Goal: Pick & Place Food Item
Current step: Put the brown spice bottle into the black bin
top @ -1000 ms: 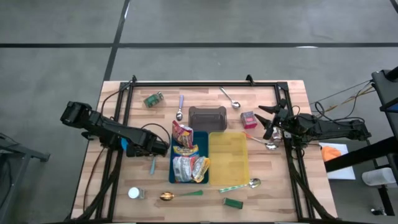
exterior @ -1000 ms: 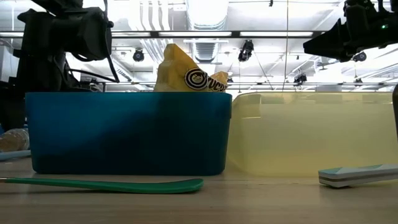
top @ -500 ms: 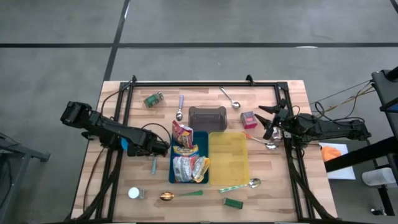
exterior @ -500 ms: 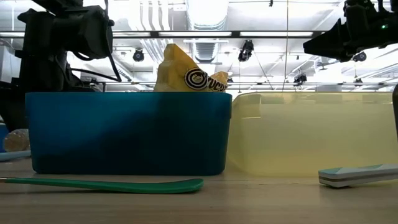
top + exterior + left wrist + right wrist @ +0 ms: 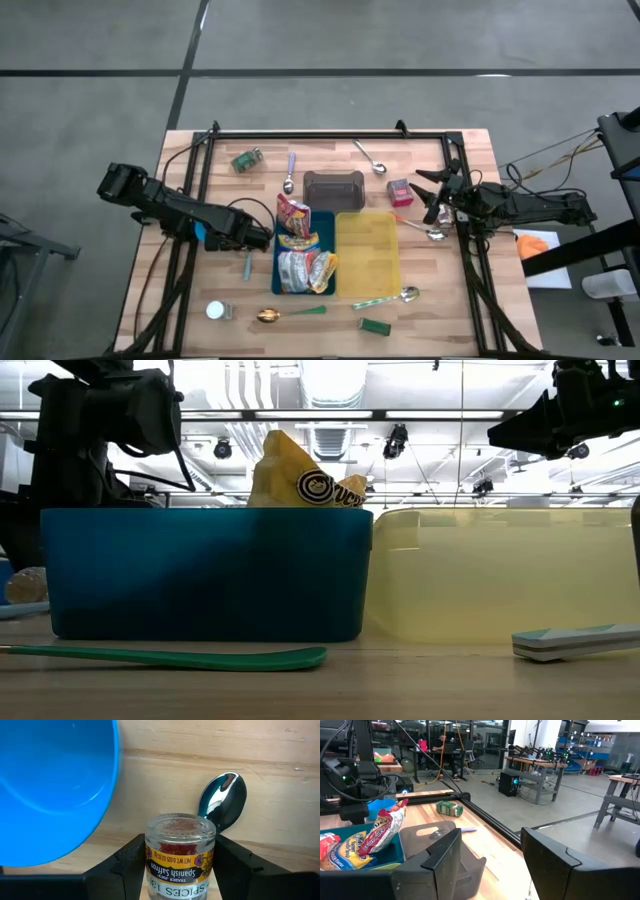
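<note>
- The left tool is closed on a small glass jar of Spanish saffron; the left wrist view shows its two dark fingers pressed against the jar's sides.
- In the high view that left tool sits low over the wooden table, just left of the deep blue rectangular bin.
- Beyond the jar, the left wrist view shows a shiny metal spoon bowl lying on the wood and a bright blue round dish beside it.
- The blue bin holds crinkled snack packets; one red-and-yellow packet leans over its far end.
- In the low view a yellow packet with a round logo rises above the bin's wall.
- A translucent yellow rectangular bin stands touching the blue one on its right side, and a dark grey plastic container sits just behind both.
- The right tool hangs above the table's right side with its fingers spread apart and nothing between them, near a small pink box and a metal spoon.
- A green-handled spoon lies along the near edge.
</note>
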